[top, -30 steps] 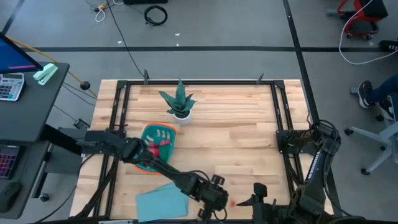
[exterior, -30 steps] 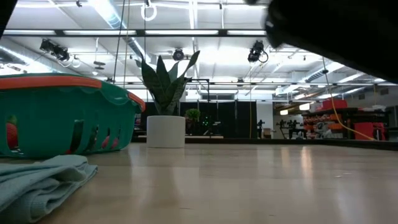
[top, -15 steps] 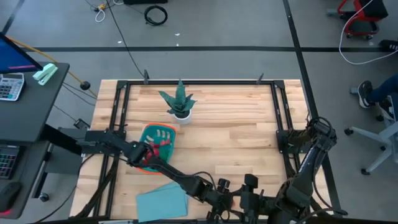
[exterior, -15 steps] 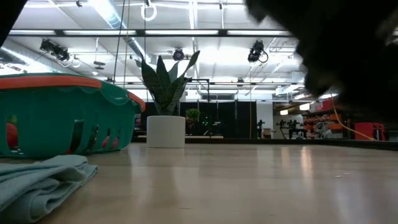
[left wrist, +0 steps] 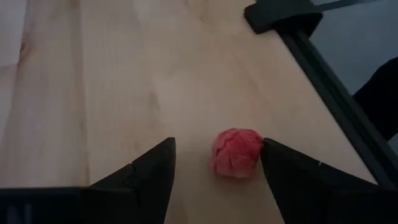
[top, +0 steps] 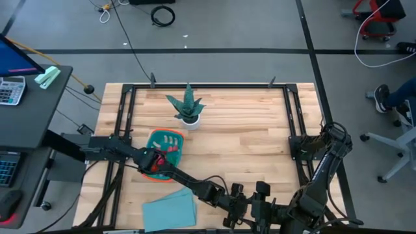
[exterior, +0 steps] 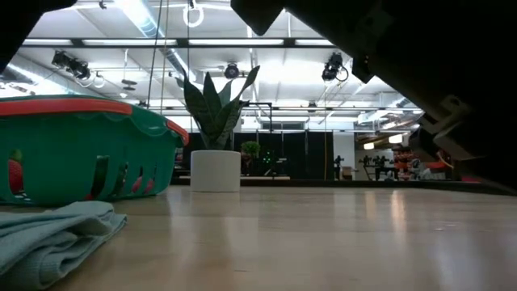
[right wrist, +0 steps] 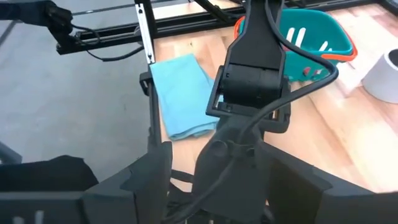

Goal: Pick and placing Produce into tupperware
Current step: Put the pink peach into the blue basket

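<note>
Since a second ago our left arm has stretched farther along the table's near edge, and our right arm, then still beside it with a gap between, has swung in so the two now crowd together there. Our left gripper (left wrist: 214, 163) sits low over the wood with its fingers spread apart, and a small pinkish-red piece of produce (left wrist: 236, 152) lies on the boards between them, just beside one fingertip and clear of the other. Our right gripper (right wrist: 214, 163) hangs close behind the left arm's wrist, its fingers wide apart and gripping nothing. In the high view both grippers bunch at the near edge of the table (top: 247, 140), the left gripper (top: 235, 207) just beside the right gripper (top: 260, 207). A light-blue cloth (top: 170, 209) lies flat near that same edge, on the left. Farther back sits the teal tupperware (top: 162, 155) with its orange rim, and we can make out reddish pieces inside it (top: 161, 156). Beyond it stands the spiky green plant in a white pot (top: 188, 107), well apart from both grippers.
</note>
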`<act>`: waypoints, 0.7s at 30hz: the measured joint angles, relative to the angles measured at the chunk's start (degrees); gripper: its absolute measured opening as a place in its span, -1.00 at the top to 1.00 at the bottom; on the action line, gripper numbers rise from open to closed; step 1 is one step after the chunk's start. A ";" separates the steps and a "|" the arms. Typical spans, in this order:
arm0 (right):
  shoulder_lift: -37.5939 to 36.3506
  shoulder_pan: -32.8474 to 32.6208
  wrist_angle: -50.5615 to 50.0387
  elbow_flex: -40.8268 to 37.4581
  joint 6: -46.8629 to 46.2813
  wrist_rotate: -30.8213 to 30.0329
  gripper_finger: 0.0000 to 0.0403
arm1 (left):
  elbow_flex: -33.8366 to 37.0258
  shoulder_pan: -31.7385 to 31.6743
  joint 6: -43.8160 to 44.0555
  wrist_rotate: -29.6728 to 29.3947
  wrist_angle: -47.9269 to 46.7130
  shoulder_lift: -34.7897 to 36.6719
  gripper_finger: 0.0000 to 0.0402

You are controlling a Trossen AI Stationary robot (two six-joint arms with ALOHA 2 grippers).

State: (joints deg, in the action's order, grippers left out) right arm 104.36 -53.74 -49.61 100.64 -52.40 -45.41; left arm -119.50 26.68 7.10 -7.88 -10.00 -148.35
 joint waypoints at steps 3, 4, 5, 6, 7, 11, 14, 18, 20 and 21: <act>0.00 0.00 -0.04 0.00 0.00 0.00 -0.18 | 0.00 -0.17 1.48 0.00 -0.85 0.00 -0.13; 0.00 0.00 -0.12 0.00 -0.04 0.00 -0.18 | 0.00 -0.17 1.94 -0.02 -1.56 0.00 -0.09; 0.00 -0.02 -0.11 0.00 -0.03 0.00 -0.18 | 0.00 -0.17 2.39 -0.14 -1.98 0.00 -0.04; 0.00 -0.02 -0.08 0.00 0.01 0.02 -0.18 | -0.01 -0.17 2.53 -0.23 -2.50 0.00 0.03; 0.00 -0.02 -0.10 0.00 0.00 0.04 -0.18 | -0.06 -0.17 2.53 -0.28 -2.94 0.02 0.11; 0.00 -0.02 -0.12 0.00 0.01 0.04 -0.18 | -0.09 -0.22 1.33 -0.24 -4.55 0.56 0.55; 0.00 -0.02 -0.08 0.00 -0.02 0.04 -0.18 | -0.03 -0.32 1.06 -0.23 -10.32 2.44 0.85; 0.00 -0.07 -0.12 0.00 -0.03 0.09 -0.18 | 0.04 -0.65 1.14 -6.31 -24.92 7.53 0.85; 0.00 -0.07 -0.10 0.00 -0.04 0.21 -0.18 | 0.04 -0.74 0.97 -13.74 -35.62 10.84 0.82; 0.00 -0.07 -0.10 0.00 -0.04 0.35 -0.18 | 0.02 -0.74 0.58 -17.21 -41.21 12.44 0.82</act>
State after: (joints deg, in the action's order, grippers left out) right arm 104.36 -53.80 -49.71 100.64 -52.45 -45.06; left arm -119.48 25.93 7.68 -25.09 -51.21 -135.92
